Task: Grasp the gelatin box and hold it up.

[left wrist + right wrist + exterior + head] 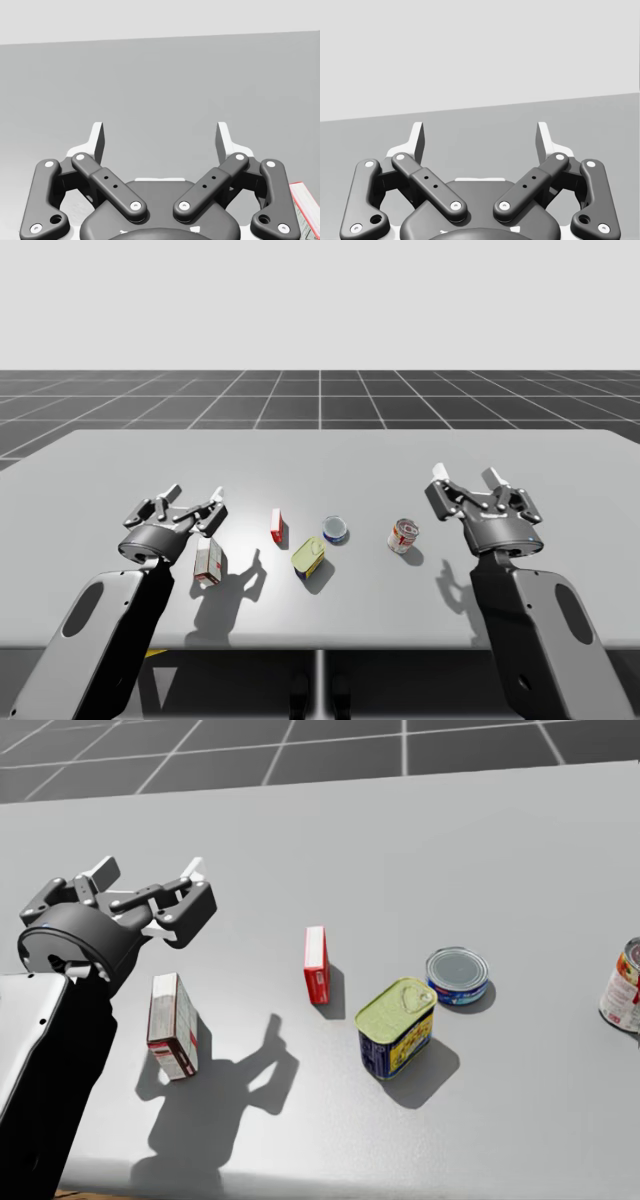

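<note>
Well off table (360, 460) edges, upright red box (277, 525)

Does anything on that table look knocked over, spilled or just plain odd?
Nothing looks spilled or broken. The only mildly odd thing is the small red box, which stands on a thin edge rather than lying flat.

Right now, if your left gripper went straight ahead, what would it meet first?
Nothing that I can see: ahead of my left gripper lies only bare table. A red and white box sits off beside it, out of line.
</note>
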You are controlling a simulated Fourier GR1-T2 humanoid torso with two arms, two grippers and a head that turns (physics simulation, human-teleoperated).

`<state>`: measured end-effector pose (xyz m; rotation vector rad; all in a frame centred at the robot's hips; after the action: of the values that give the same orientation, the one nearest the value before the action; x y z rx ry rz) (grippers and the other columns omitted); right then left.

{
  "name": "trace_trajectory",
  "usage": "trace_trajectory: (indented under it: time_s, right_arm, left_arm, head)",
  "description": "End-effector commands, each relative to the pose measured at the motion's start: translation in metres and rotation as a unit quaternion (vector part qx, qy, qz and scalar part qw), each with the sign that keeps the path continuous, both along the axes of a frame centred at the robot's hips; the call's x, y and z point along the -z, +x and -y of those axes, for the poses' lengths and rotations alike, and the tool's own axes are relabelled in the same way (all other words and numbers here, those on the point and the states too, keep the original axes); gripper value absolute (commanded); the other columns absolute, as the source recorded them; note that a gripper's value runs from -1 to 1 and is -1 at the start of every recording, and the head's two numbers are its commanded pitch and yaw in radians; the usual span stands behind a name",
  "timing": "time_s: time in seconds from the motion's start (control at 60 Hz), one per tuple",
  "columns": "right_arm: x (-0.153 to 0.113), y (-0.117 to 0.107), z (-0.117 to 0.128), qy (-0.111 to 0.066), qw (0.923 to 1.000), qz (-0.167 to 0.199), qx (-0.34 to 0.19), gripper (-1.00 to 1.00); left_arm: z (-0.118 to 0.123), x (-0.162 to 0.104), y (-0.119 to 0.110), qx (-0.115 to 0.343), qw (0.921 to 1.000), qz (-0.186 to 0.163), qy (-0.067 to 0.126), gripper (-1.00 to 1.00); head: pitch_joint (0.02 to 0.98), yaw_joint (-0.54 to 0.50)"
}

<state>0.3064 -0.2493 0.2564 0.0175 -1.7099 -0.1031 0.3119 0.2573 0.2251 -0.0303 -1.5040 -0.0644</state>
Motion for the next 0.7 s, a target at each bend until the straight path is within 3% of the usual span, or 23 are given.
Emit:
trace_trajectory:
  time_s: [0.017, 0.083, 0.117, 0.317, 0.7]
  right_arm:
    - [0.001, 0.0, -0.002, -0.001, 1.0, -0.001, 0.0, -1.0]
    - [0.001, 0.0, -0.002, -0.001, 1.0, -0.002, 0.002, -1.0]
    - [0.001, 0.0, -0.002, 0.0, 1.0, -0.003, 0.004, -1.0]
    - [0.002, 0.0, -0.002, 0.0, 1.0, -0.004, 0.004, -1.0]
    - [0.002, 0.0, 0.001, 0.005, 1.0, -0.002, 0.003, -1.0]
  left_arm:
    - [0.003, -0.001, 0.0, 0.009, 0.9998, -0.005, -0.019, -1.0]
    - [0.007, -0.004, -0.002, 0.012, 0.9996, -0.014, -0.022, -1.0]
    - [0.012, -0.009, -0.004, -0.026, 0.9996, -0.006, -0.007, -1.0]
    - [0.025, -0.031, -0.034, -0.009, 0.9993, -0.025, -0.028, -1.0]
    - [0.059, -0.023, -0.087, 0.03, 0.9966, -0.077, -0.006, -1.0]
  head:
    - [0.796, 0.19]
    - [0.788, 0.19]
    - [0.781, 0.19]
    - [0.774, 0.2]
    - [0.779, 0.21]
